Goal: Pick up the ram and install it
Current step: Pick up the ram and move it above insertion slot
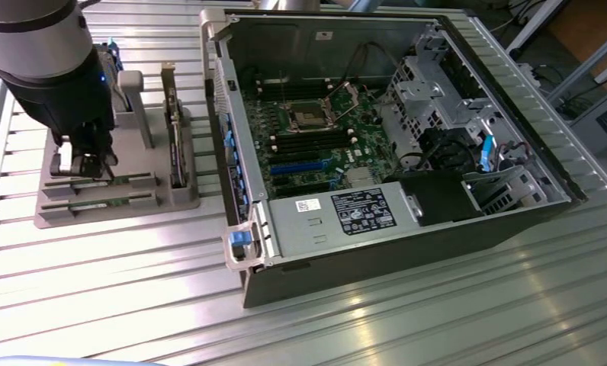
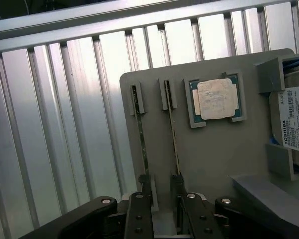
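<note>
Between the fingers [image 2: 144, 199] there is only free space: they are only partly open and grasp nothing. They hang low over a gray holder [image 2: 214, 149] that rests on the ribbed tabletop [image 2: 55, 124], above one end of two ram sticks. Both sticks stand on their thin edge in parallel slots, the first ram stick [image 2: 140, 134] and the second ram stick [image 2: 173, 129] just beside it. I cannot tell which one the fingers are lined up with, or whether they touch either. Beside the sticks, a square silver processor [image 2: 217, 99] lies in its own recess of the same holder, and a hard drive [image 2: 294, 119] sits at one side of it. Well apart, toward the exterior view's right, the open computer case [image 1: 406, 259] lies on its side with the green mainboard [image 1: 324, 152] exposed. Its long dark memory slots look empty, as far as I can judge. The task seems to be at its beginning: no stick is lifted and nothing is installed.
</note>
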